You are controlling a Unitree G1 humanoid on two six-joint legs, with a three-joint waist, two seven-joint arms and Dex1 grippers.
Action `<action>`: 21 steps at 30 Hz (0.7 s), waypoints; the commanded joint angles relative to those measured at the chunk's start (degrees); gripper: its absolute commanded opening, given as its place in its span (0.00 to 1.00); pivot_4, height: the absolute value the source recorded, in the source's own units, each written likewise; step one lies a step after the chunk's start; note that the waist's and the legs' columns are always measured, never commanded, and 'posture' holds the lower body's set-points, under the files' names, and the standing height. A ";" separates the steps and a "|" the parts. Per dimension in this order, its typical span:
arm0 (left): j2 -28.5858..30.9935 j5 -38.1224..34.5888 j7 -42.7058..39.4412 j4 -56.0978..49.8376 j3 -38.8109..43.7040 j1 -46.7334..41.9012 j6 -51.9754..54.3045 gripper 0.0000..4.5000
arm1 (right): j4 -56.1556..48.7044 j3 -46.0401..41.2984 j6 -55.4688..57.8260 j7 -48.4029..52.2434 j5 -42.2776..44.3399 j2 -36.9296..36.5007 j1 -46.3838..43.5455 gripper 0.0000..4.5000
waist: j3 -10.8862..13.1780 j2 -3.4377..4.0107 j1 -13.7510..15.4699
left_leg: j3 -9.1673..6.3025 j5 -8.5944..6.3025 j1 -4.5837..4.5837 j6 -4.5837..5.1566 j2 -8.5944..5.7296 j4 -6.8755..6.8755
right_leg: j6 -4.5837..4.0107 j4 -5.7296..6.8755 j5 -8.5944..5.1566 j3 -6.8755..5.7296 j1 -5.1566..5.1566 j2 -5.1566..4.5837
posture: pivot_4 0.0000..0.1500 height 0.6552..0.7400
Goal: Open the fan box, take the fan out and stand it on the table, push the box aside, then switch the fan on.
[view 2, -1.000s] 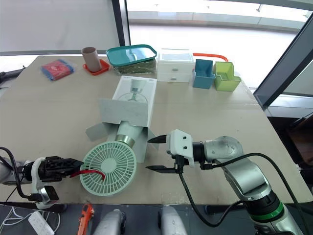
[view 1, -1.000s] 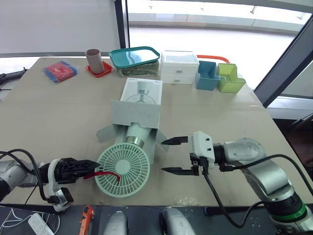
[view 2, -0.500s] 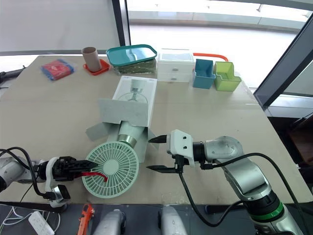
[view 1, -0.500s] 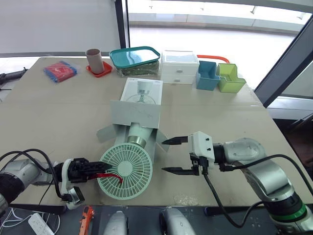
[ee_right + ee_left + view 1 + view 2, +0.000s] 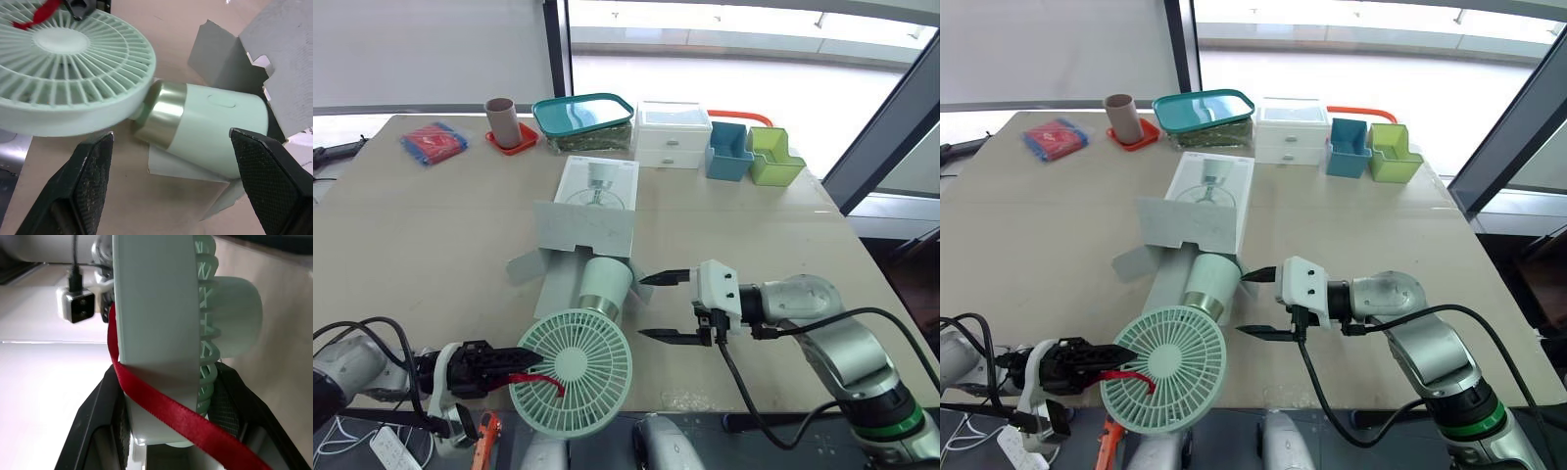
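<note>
The mint-green fan lies on its side: its round head (image 5: 573, 370) reaches past the table's front edge, and its cylindrical base (image 5: 605, 284) is partly out of the white fan box (image 5: 592, 196). The box lies flat with its near flaps spread open. My left gripper (image 5: 524, 364) is shut on the fan head's rim (image 5: 156, 308), where a red ribbon (image 5: 161, 406) crosses between the fingers. My right gripper (image 5: 656, 305) hangs open just right of the fan base (image 5: 210, 127), touching nothing.
Along the back edge stand a red packet (image 5: 433, 141), a brown cup on an orange coaster (image 5: 501, 121), a teal-lidded container (image 5: 583, 119), white drawers (image 5: 673, 132), a blue bin (image 5: 728, 152) and a green bin (image 5: 771, 157). The table's right edge lies beyond my right arm.
My left gripper has drawn back toward the front edge, pulling the fan further out of the box; more of the base shows. The right gripper has barely moved.
</note>
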 commanded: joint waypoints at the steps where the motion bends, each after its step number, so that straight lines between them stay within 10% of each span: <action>1: 2.60 -6.62 -2.52 -5.74 5.82 3.56 -1.84 0.37 | 0.80 -0.97 -1.27 -0.05 -0.25 0.24 -1.52 0.86 | 0.01 0.02 0.02 | 0.00 0.00 0.02 0.00 0.01 0.00 | 0.00 0.00 0.00 0.00 0.01 0.00 | 1.00 1.00; 21: 2.02 -50.63 -33.33 -11.71 24.37 29.33 -7.80 0.37 | 9.66 -1.83 -7.11 4.49 -2.08 -0.84 -5.10 0.86 | 0.04 0.06 -0.05 | 0.22 -0.03 0.18 0.06 0.08 -0.02 | -0.03 0.00 0.01 0.13 0.03 0.02 | 1.00 1.00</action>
